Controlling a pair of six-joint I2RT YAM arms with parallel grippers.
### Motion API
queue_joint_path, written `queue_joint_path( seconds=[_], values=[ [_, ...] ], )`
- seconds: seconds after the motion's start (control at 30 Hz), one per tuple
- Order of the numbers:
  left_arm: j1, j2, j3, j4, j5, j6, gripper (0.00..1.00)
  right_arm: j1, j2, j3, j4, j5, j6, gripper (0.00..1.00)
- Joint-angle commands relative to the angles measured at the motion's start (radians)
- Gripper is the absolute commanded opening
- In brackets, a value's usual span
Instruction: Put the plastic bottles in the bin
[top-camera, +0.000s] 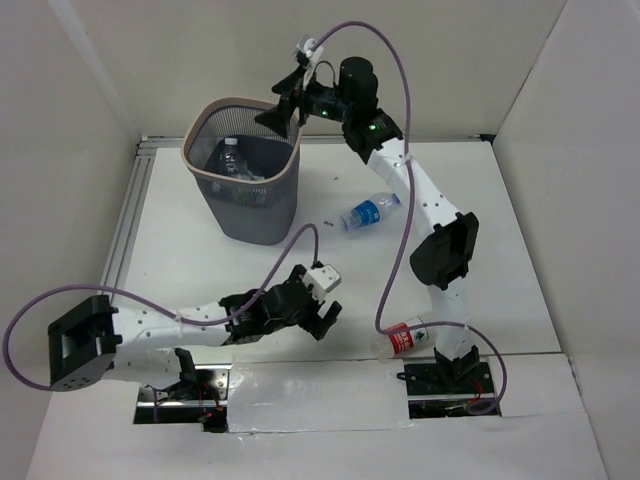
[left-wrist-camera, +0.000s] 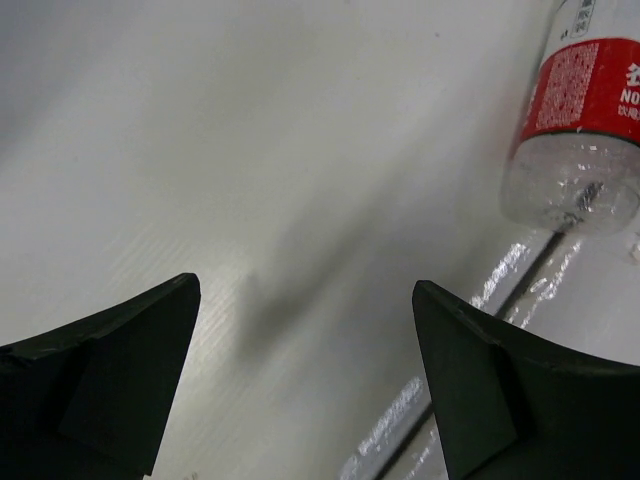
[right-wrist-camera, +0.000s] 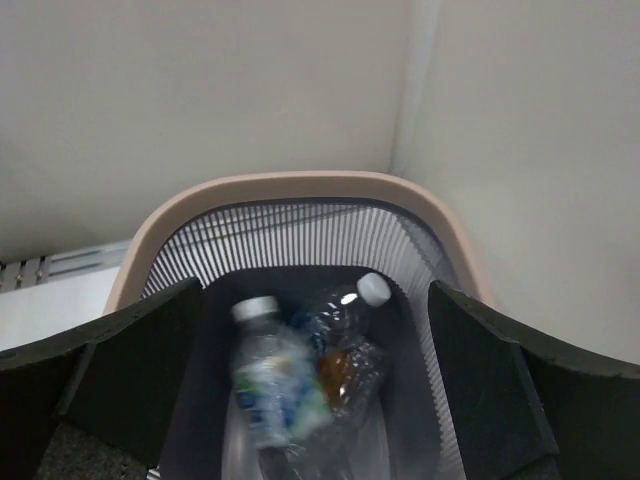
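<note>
Two grippers, both spread, nothing pinched.
My left gripper (left-wrist-camera: 305, 290): jaws wide over the white table (left-wrist-camera: 200, 150); clear red-labelled plastic bottle (left-wrist-camera: 575, 130) lies beyond my right fingertip. My right gripper (right-wrist-camera: 312, 290): jaws wide above the dark grey mesh bin (right-wrist-camera: 290, 185) with its pinkish rim; clear bottles (right-wrist-camera: 345, 365) lie inside, below the jaws, one blurred.

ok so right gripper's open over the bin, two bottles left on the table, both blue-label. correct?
Not quite. The right gripper is open over the bin and two bottles lie on the table, but only one is a blue-label bottle; the other, by the right arm's base, is a red-label bottle. The top external view shows both.
</note>
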Motion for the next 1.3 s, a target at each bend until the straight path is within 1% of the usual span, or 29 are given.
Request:
queue_joint_path(
  seconds=[0.0,0.07,0.1,0.13,0.17,0.2,0.23,0.27,0.3,0.33,0.37,0.4,0.43,0.47,0.5,0.53,0.57,0.6,0.63,0.67,0.7,0.73,0.8,0.87,0.9,1.0,1.13,1.2,1.27],
  values=[
    [0.02,0.085,0.109,0.103,-0.03,0.145,1.0,-0.083,-0.135,0.049,0.043,0.033,0.06,1.0],
    [0.043,0.128,0.138,0.134,-0.015,0.169,1.0,-0.124,-0.173,0.025,-0.001,0.058,0.06,1.0],
    [0.07,0.167,0.167,0.143,-0.006,0.191,1.0,-0.168,-0.219,-0.01,-0.023,0.071,0.047,1.0],
    [0.086,0.187,0.186,0.154,0.009,0.202,1.0,-0.198,-0.244,-0.038,-0.061,0.094,0.036,0.96],
    [0.101,0.207,0.204,0.168,0.022,0.212,1.0,-0.228,-0.273,-0.074,-0.08,0.095,0.016,0.73],
    [0.126,0.247,0.245,0.177,0.031,0.235,1.0,-0.3,-0.331,-0.16,-0.098,0.095,0.007,0.55],
    [0.14,0.27,0.269,0.177,0.051,0.248,1.0,-0.34,-0.36,-0.211,-0.116,0.078,-0.009,0.36],
    [0.15,0.293,0.295,0.189,0.051,0.26,1.0,-0.379,-0.386,-0.261,-0.168,0.058,-0.036,0.21],
    [0.16,0.319,0.351,0.189,0.051,0.292,1.0,-0.444,-0.409,-0.305,-0.211,0.034,-0.118,0.05],
    [0.175,0.373,0.382,0.189,0.051,0.309,1.0,-0.478,-0.447,-0.384,-0.322,-0.02,-0.163,0.04],
    [0.186,0.399,0.413,0.189,0.06,0.327,1.0,-0.511,-0.465,-0.42,-0.384,-0.052,-0.215,0.04],
    [0.195,0.427,0.474,0.189,0.06,0.355,1.0,-0.563,-0.478,-0.453,-0.455,-0.083,-0.328,0.06],
    [0.216,0.454,0.503,0.189,0.06,0.366,1.0,-0.587,-0.507,-0.524,-0.522,-0.106,-0.39,0.16],
    [0.226,0.505,0.532,0.189,0.06,0.378,1.0,-0.607,-0.524,-0.562,-0.646,-0.137,-0.458,0.22],
    [0.235,0.528,0.583,0.189,0.071,0.402,1.0,-0.641,-0.543,-0.607,-0.691,-0.148,-0.565,0.3],
    [0.247,0.552,0.608,0.189,0.071,0.416,1.0,-0.658,-0.59,-0.7,-0.73,-0.157,-0.614,0.59],
    [0.247,0.577,0.632,0.189,0.092,0.429,1.0,-0.672,-0.618,-0.749,-0.77,-0.157,-0.648,0.75],
    [0.259,0.627,0.683,0.189,0.103,0.458,1.0,-0.699,-0.65,-0.797,-0.77,-0.157,-0.694,0.84],
    [0.259,0.655,0.707,0.18,0.103,0.473,1.0,-0.713,-0.717,-0.885,-0.77,-0.157,-0.711,0.93],
    [0.269,0.683,0.735,0.17,0.103,0.484,1.0,-0.726,-0.754,-0.924,-0.758,-0.157,-0.724,0.96],
    [0.269,0.739,0.788,0.159,0.094,0.493,1.0,-0.738,-0.788,-0.957,-0.749,-0.157,-0.743,0.99],
    [0.281,0.764,0.812,0.147,0.094,0.493,1.0,-0.753,-0.846,-0.984,-0.749,-0.157,-0.753,0.99],
    [0.295,0.804,0.838,0.146,0.094,0.493,1.0,-0.764,-0.885,-1.03,-0.77,-0.157,-0.782,1.0],
    [0.319,0.841,0.838,0.163,0.114,0.493,1.0,-0.773,-0.911,-1.031,-0.813,-0.166,-0.825,1.0],
    [0.319,0.855,0.85,0.172,0.114,0.493,1.0,-0.773,-0.911,-1.031,-0.852,-0.166,-0.837,1.0],
    [0.328,0.907,0.859,0.173,0.123,0.481,1.0,-0.798,-0.933,-1.04,-0.902,-0.166,-0.859,1.0],
    [0.338,0.947,0.859,0.183,0.086,0.455,1.0,-0.807,-0.966,-1.05,-0.913,-0.166,-0.859,1.0],
    [0.338,0.956,0.859,0.183,0.06,0.446,0.97,-0.807,-0.977,-1.069,-0.913,-0.166,-0.859,1.0],
    [0.338,0.956,0.849,0.183,0.06,0.446,0.88,-0.807,-0.988,-1.083,-0.923,-0.175,-0.859,0.99]
  ],
)
